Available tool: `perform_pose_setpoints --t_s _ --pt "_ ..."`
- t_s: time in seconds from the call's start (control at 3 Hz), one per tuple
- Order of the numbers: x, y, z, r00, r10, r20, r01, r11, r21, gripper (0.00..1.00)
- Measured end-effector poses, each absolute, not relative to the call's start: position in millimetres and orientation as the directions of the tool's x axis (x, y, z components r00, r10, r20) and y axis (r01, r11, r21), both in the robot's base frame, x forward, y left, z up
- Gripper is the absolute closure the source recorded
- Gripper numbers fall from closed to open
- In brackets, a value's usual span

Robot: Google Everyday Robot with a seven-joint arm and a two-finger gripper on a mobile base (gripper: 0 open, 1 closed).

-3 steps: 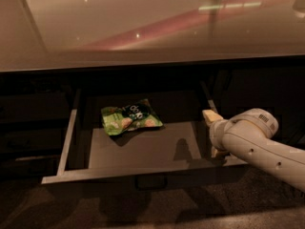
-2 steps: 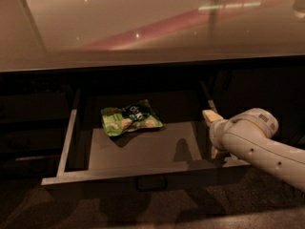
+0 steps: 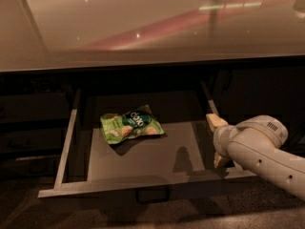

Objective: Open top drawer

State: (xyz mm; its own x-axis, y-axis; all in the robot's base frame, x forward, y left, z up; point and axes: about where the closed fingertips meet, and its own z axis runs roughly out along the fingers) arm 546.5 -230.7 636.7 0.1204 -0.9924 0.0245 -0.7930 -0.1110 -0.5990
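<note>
The gripper (image 3: 217,141), its two fingers spread apart and nothing held, is set against the right side wall of the top drawer (image 3: 143,184), which is seen pulled out, its front running leftward, the handle (image 3: 152,194) lying below-left.

A green snack bag (image 3: 131,124) lies flat, slightly crumpled. Above the bag spreads a glossy pale countertop (image 3: 143,27) with light reflections; below it, dark speckled floor (image 3: 95,213). The gripper (image 3: 218,141) sits right of the bag.
</note>
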Motion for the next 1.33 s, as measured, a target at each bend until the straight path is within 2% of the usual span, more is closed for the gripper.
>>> perform_pose_setpoints --t_s 0.33,0.67,1.0,1.33 --pt "547 -226 635 0.144 -0.989 -0.017 -0.802 -0.107 -0.588 0.0" --pt "566 -221 645 0.137 -0.968 -0.211 -0.784 0.024 -0.62 0.0" --pt "566 -234 652 0.105 -0.911 -0.399 -0.791 0.167 -0.589 0.0" --pt "566 -231 653 0.105 -0.911 -0.399 -0.791 0.167 -0.589 0.0"
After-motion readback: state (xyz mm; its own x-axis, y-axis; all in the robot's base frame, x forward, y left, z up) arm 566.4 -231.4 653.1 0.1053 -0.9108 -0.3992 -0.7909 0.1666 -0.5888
